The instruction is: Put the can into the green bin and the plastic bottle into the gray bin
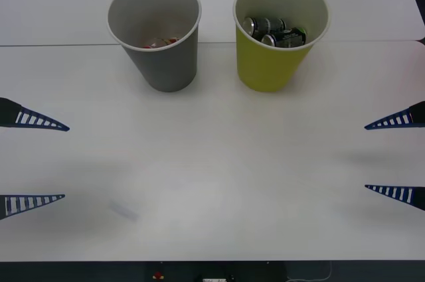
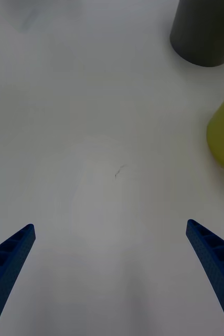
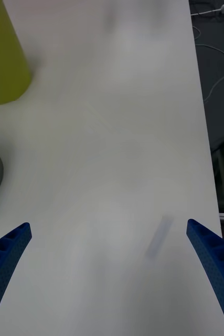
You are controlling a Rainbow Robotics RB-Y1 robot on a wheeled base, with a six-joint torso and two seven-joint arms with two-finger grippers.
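Sitting spread and empty: left gripper (image 1: 34, 162), right gripper (image 1: 396, 156). Can (image 1: 273, 31) lay in green bin (image 1: 275, 63), bottle (image 1: 159, 42) in gray bin (image 1: 163, 63). Only risk was an arm clipping a bin.

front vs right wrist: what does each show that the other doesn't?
Front only: the bins' insides, with the can lying in the green bin and the bottle at the bottom of the gray bin; also the open left gripper. Right wrist only: a small dark scratch on the table. Both: the two bins' outer walls, the white table, and the open right gripper, which holds nothing.
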